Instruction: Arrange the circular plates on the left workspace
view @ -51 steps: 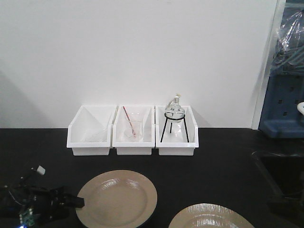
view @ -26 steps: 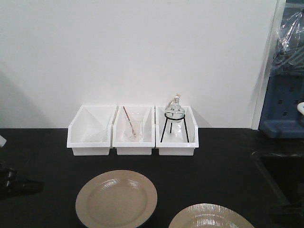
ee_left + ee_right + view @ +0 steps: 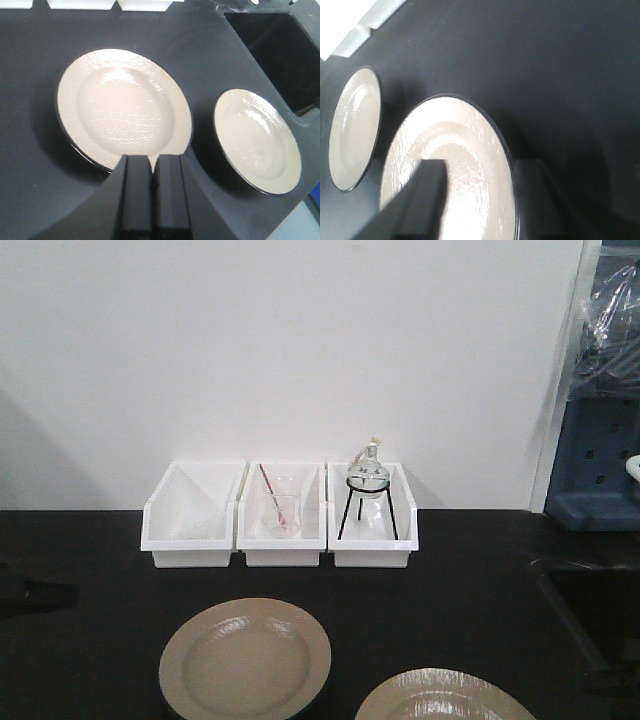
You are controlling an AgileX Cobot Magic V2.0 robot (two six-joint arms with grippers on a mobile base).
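Note:
Two round beige plates lie flat on the black countertop (image 3: 90, 640). One plate (image 3: 245, 660) is left of centre; the other plate (image 3: 445, 698) is cut off by the bottom edge. In the left wrist view, my left gripper (image 3: 153, 159) is shut and empty, just short of the near rim of the larger-looking plate (image 3: 122, 105), with the second plate (image 3: 257, 140) to its right. My right gripper (image 3: 482, 170) is open. One finger is over a plate (image 3: 465, 150) and the other is beyond its rim. Neither gripper shows clearly in the front view.
Three white bins (image 3: 280, 515) stand in a row against the back wall; the right one holds a glass flask on a black tripod (image 3: 367, 495). A recessed black sink (image 3: 275, 50) lies to the right of the plates. Blue equipment (image 3: 600, 460) is at the far right.
My left gripper was at the left plate's left rim, then drew back leftward and is still just visible at the left edge of the front view. Both plates stay where they were.

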